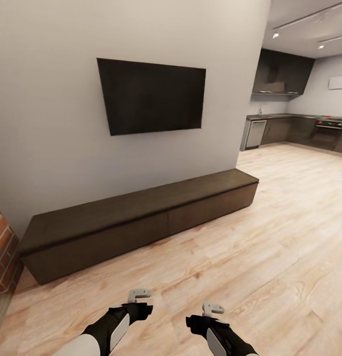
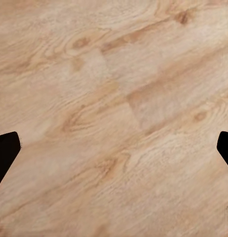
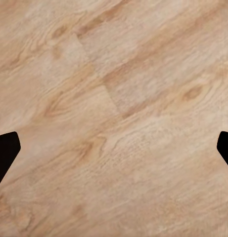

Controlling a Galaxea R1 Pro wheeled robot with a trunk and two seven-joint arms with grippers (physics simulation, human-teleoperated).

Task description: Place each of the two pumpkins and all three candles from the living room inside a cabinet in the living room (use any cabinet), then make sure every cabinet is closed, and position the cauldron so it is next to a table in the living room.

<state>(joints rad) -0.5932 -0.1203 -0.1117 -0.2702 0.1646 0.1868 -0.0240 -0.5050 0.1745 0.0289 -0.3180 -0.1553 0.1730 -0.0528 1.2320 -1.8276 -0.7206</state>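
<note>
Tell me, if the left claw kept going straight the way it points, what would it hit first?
Most likely the wooden floor: the left claw points down at bare planks, fingers apart, nothing between them.

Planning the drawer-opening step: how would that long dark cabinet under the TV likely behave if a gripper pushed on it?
The cabinet spans wider than the TV and sits flat on the floor, so it probably stays put rather than tipping. Its flat handleless fronts may let fingers slip.

Head camera looks down toward the cabinet [image 1: 141, 222]; both wrist cameras face the shared wooden floor [image 1: 270, 247] closely.
</note>
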